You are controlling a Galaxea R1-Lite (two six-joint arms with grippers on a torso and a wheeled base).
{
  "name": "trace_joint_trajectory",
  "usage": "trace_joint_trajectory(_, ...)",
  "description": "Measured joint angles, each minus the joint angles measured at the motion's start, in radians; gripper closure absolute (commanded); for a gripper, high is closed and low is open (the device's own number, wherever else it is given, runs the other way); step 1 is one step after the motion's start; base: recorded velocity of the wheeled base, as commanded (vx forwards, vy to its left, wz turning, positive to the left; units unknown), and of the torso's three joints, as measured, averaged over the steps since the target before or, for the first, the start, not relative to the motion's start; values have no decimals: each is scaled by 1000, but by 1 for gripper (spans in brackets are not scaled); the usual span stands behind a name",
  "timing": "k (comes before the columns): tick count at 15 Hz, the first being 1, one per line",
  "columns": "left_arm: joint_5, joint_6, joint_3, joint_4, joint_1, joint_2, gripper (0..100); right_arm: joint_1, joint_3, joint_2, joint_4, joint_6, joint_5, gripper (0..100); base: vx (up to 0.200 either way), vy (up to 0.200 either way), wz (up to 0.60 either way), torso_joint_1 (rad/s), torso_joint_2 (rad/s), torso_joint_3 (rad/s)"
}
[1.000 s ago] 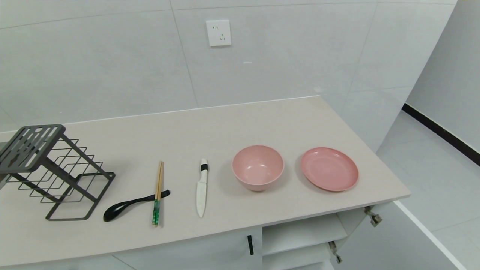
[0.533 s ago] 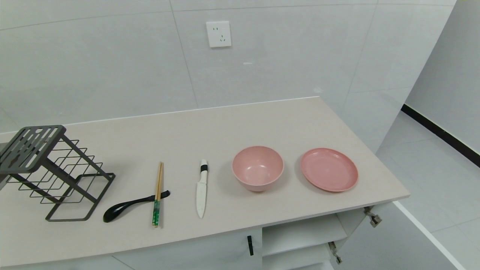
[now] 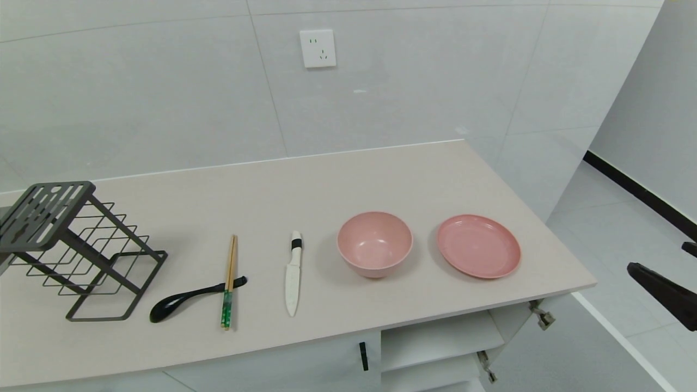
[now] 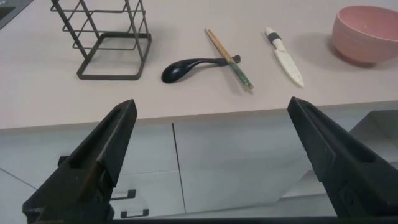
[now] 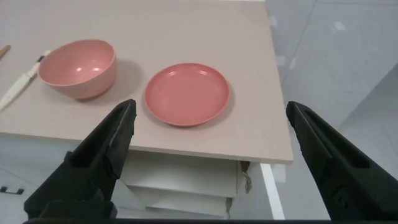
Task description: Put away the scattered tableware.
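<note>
Crossing spoon [image 3: 188, 297] handle, chopsticks [image 3: 231, 261] on top; rack [image 3: 46, 209] left, knife [image 3: 294, 277] right

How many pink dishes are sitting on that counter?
2. A deep pink bowl stands on the beige counter, right of the white knife; a flat round pink plate lies beside it, nearer the right end. None seems hidden.

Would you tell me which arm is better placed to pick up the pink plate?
Right: the right gripper hangs open off the counter edge facing the plate, while the left gripper faces the spoon and chopsticks.
</note>
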Motion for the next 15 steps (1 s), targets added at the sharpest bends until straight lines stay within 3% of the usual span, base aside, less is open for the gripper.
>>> trace_joint_trajectory(7, 0, -1, 0, 0, 0, 0, 0, 1, 38, 185, -71, -10, 11, 0, 0, 0, 0, 0, 0, 0)
trace_joint_trajectory(15, 0, -2, 0, 0, 0, 0, 0, 36, -55, 376, -131, -16, 43, 0, 0, 0, 0, 0, 0, 0)
